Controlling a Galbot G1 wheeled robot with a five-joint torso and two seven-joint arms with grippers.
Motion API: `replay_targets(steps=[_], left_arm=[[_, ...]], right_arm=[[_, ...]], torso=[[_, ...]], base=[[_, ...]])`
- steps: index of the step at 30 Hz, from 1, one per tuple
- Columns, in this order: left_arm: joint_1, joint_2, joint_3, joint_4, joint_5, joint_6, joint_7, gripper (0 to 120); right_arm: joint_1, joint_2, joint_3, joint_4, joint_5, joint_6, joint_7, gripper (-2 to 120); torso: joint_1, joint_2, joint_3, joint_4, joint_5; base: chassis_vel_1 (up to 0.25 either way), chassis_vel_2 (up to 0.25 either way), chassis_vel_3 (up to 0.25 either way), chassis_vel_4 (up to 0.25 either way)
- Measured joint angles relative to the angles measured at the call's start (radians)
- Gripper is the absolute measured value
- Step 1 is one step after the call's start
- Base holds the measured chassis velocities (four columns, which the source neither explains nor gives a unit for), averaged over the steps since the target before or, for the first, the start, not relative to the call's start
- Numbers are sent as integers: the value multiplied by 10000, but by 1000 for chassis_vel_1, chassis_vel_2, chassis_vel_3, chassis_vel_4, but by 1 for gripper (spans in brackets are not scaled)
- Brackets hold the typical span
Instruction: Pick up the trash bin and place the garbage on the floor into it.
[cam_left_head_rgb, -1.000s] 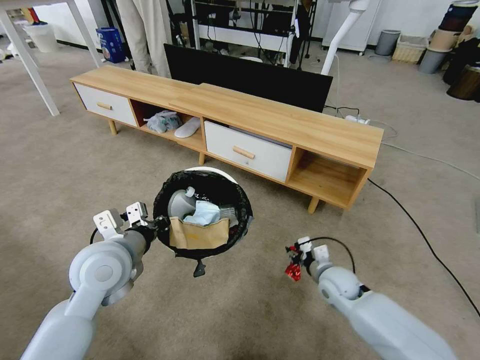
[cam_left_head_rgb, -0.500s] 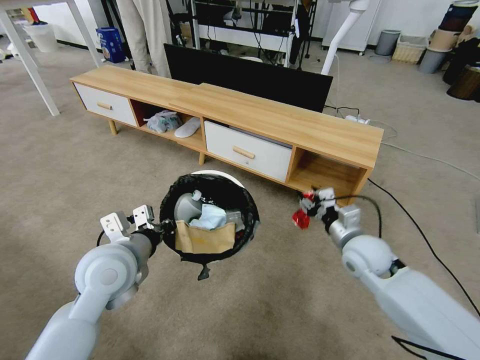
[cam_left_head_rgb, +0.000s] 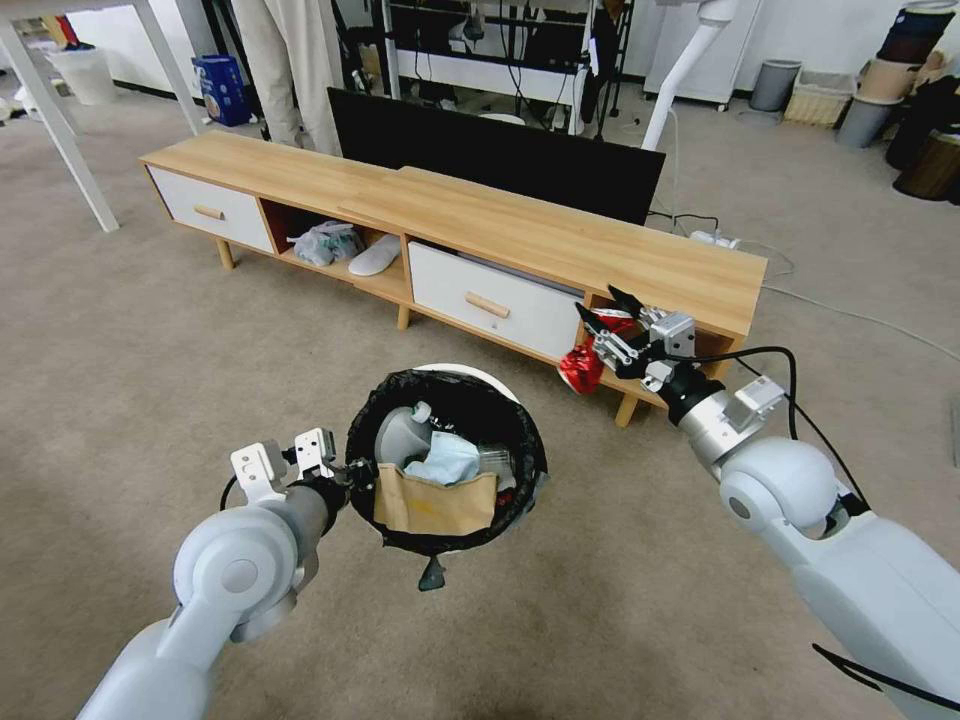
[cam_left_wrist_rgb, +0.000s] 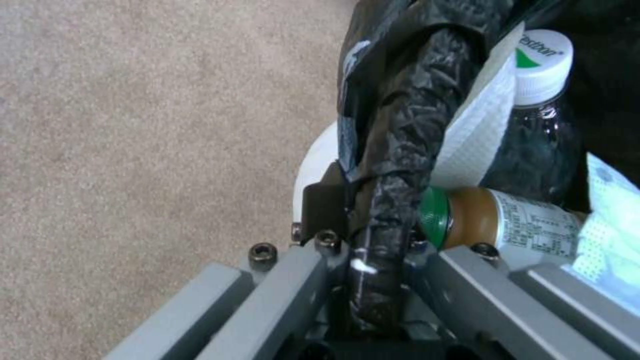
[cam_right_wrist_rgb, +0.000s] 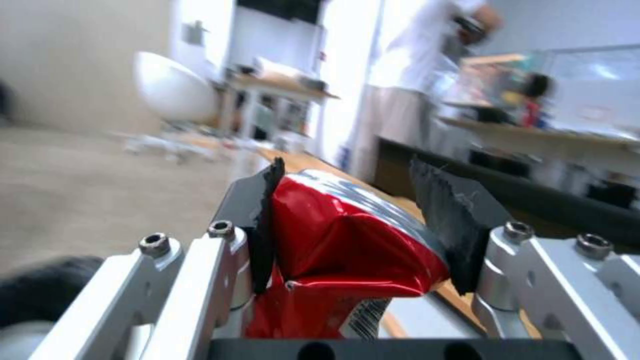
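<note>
**Bin held left, can held right**

Bin (cam_left_head_rgb: 447, 460) is held off the floor (cam_left_head_rgb: 130, 380) by the left claw (cam_left_head_rgb: 352, 472), which is clamped on the black-bagged rim. Inside are seen a brown paper bag (cam_left_head_rgb: 435, 503), a pale blue mask (cam_left_head_rgb: 445, 462), a tissue (cam_left_wrist_rgb: 481, 132) and two bottles (cam_left_wrist_rgb: 513, 225). To the right, a crushed red can (cam_left_head_rgb: 580, 366) is gripped between the fingers of the right claw (cam_left_head_rgb: 598, 345), raised above the bin's height, in front of the wooden cabinet (cam_left_head_rgb: 560, 245).
</note>
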Motion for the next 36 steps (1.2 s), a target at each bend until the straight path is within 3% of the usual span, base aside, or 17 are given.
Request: replay_targets(steps=[13,26,30,32,35,36], left_arm=[[7,-187,359,-4,246,31,56,0],[-207,-187,678,127,240,39,171,0],[-267,-187,742,125,217,37,248,0],[-307,-178,778,153,225,36,272,0],[-325,-175,798,168,223,36,303,0],[-359,-175,818,203,227,35,333,0]], right_arm=[[1069,-413,-1054,-188,874,388,-1604,46],[989,-893,-1192,-871,83,570,-2600,45],[981,-947,-1208,-1094,-438,679,-2909,36],[981,-1003,-1271,-1278,-747,779,-3169,22],[975,-1025,-1322,-1328,-796,807,-3218,17],[975,-1025,-1381,-1366,-833,831,-3294,10]], torso=[[0,0,0,1,-2],[0,0,1,1,0],[0,0,0,-1,-3],[0,-1,1,2,1],[0,0,1,1,-4],[0,0,0,0,0]], base=[[0,0,0,0],[0,0,0,0],[0,0,0,0],[0,0,0,0],[0,0,0,0],[0,0,0,0]])
